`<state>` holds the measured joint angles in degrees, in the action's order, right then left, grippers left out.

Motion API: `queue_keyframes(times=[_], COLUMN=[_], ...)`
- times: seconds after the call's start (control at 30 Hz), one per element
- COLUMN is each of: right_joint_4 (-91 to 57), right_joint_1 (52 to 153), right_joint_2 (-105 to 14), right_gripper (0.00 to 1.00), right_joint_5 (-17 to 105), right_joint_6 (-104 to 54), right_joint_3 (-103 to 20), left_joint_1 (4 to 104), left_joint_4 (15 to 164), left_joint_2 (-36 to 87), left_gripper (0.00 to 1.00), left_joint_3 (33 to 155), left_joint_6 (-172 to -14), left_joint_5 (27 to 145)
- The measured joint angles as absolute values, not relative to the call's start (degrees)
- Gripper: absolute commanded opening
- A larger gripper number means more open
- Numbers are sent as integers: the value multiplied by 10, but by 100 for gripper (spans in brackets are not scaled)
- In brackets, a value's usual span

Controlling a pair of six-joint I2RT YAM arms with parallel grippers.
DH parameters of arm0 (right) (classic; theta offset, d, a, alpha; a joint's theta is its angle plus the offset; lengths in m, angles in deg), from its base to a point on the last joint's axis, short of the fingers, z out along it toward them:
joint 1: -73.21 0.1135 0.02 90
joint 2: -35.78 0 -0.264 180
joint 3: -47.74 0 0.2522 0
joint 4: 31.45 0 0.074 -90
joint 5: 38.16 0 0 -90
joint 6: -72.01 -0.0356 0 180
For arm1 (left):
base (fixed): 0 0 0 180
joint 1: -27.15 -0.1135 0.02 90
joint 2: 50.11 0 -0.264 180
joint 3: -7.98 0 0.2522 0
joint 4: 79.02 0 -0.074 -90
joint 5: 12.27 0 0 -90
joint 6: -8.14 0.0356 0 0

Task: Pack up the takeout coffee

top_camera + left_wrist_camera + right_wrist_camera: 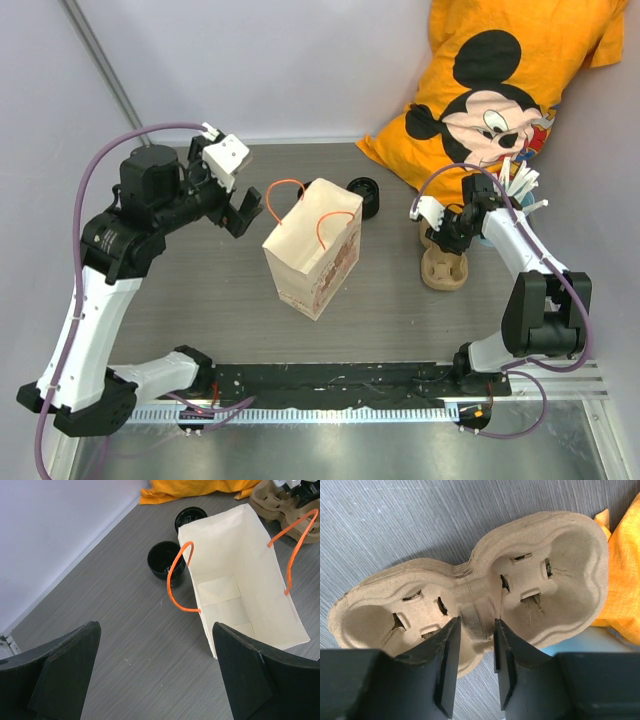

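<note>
We judge the packing to be at an early step: the paper bag (227,550) stands upright and open on the surface (200,300), its orange handles splayed, and the left wrist view shows nothing inside it. The takeout coffee cup (164,560) sits on the surface just beside the bag's far wall, upright and uncovered, with a second black takeout cup close by along that same wall. Neither is held. The left gripper (155,626) hangs off the bag's left side with its fingers (67,665) spread wide and nothing between them. Well to the right of the bag, the right gripper (476,630) is down on the beige pulp carrier (555,575), its fingers straddling the narrow ridge between the two wells. They sit very close to that ridge, but we cannot tell whether they press it yet. The step in hand looks like securing the carrier. Next, we think, it calls for a firm pinch on the ridge and a level lift, and then each cup goes into a well or the bag.
</note>
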<state>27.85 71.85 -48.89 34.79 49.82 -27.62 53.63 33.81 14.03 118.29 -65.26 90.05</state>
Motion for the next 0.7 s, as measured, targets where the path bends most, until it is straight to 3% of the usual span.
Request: queue_keyframes(times=[0.13,0.2,0.37,0.53,0.7], right_joint_4=[280,280,281,277,267], right_joint_1=[718,718,718,718,718], right_joint_2=[-489,-489,-489,-491,-504], right_gripper=[41,49,55,54,46], right_joint_5=[348,348,347,348,348], right_joint_6=[504,505,509,508,495], right_joint_3=[-276,-276,-273,-271,-270], left_joint_1=[526,522,514,509,506], left_joint_4=[338,338,339,343,342], left_joint_2=[131,131,131,130,130], left_gripper=[100,100,100,100,100], left_joint_3=[1169,1165,1163,1156,1149], left_joint_6=[-659,-665,-671,-680,-681], left_joint_5=[898,898,900,905,906])
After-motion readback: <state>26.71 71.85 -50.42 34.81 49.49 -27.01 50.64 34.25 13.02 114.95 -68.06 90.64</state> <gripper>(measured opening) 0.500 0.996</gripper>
